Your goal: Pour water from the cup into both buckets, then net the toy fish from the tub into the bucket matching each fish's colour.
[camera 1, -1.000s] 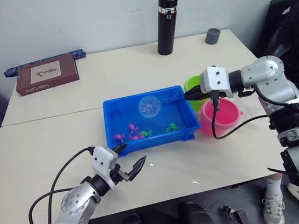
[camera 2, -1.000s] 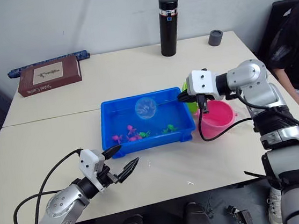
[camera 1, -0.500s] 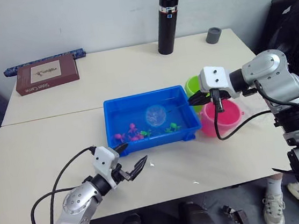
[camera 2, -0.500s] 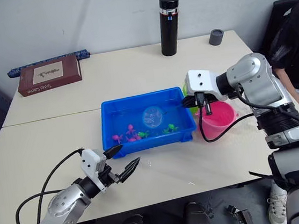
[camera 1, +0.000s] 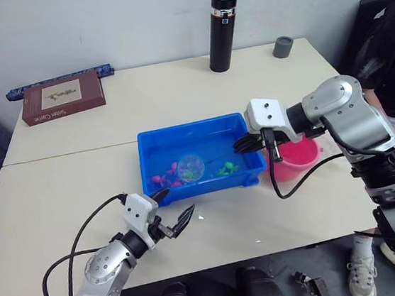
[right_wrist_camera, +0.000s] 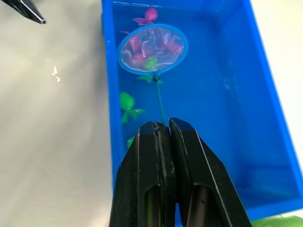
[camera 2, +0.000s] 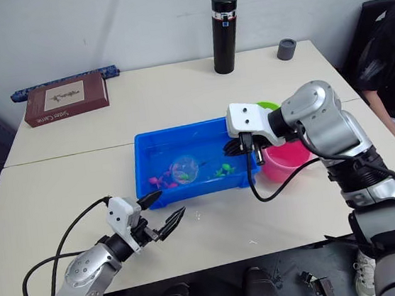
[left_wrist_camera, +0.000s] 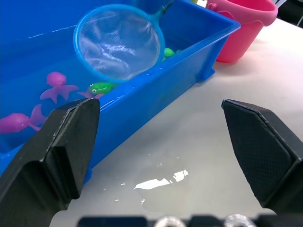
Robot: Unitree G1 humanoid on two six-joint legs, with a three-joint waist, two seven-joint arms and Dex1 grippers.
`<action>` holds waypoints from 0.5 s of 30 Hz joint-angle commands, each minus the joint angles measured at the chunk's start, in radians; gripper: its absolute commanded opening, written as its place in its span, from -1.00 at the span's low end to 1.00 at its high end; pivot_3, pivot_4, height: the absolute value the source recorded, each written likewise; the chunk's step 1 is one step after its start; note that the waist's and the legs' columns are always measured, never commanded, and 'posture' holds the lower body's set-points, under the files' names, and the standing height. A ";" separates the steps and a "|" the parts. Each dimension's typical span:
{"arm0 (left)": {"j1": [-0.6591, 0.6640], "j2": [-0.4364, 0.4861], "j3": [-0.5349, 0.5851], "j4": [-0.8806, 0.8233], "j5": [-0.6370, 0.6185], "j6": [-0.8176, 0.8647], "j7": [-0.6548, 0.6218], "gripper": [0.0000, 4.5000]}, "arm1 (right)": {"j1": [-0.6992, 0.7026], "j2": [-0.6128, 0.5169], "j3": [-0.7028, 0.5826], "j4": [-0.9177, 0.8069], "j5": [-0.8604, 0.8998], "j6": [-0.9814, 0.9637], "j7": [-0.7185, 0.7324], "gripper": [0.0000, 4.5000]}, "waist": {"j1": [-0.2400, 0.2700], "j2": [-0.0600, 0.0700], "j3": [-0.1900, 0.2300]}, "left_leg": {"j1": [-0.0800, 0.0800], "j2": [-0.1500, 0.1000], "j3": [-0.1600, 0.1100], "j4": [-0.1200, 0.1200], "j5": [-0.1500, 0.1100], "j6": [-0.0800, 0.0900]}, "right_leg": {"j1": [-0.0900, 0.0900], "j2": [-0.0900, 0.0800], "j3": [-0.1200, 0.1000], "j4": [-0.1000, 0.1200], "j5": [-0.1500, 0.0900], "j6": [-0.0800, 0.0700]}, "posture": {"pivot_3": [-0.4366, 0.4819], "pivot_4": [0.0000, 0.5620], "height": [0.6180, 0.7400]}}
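The net is judged very light, its mesh soft and its thin wire handle springy, so it is best taken at the far end of that handle, where it is pinched now; a wet handle may be expected to twist or slip under a loose grip. The right hand is seen with its two fingers pressed together on the wire, the hoop held out ahead of it and lowered into the tub, over the cluster of toy fish along the near wall. Pink and green shapes show through the mesh, though whether any fish is actually inside the net or merely lies beneath it cannot be settled from these views. The fish are judged tiny, hard and slippery, easily lost over the rim if the hoop is tilted. The left hand hangs over the counter just in front of the tub, its fingers spread wide and holding nothing, beside a small spill of water. The pink bucket stands just beyond the tub's right end.
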 commanded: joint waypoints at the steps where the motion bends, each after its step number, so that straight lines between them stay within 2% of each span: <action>1: 0.001 -0.003 -0.007 -0.019 0.003 -0.015 0.003 0.98 | 0.018 0.010 -0.002 -0.037 0.014 0.003 -0.022 -1.00 | 0.000 0.000 0.000 | 0.000 0.000 0.000 0.000 0.000 0.000 | 0.000 0.000 0.000 0.000 0.000 0.000 | -0.05 -0.47 1.00; 15: 0.004 -0.013 -0.012 -0.028 0.007 -0.010 0.011 0.98 | 0.019 0.052 0.007 0.148 -0.042 -0.104 -0.100 -1.00 | -0.001 0.000 0.000 | 0.000 -0.001 0.000 0.000 0.000 0.000 | 0.000 0.002 0.000 0.000 0.000 0.000 | -0.05 -0.47 1.00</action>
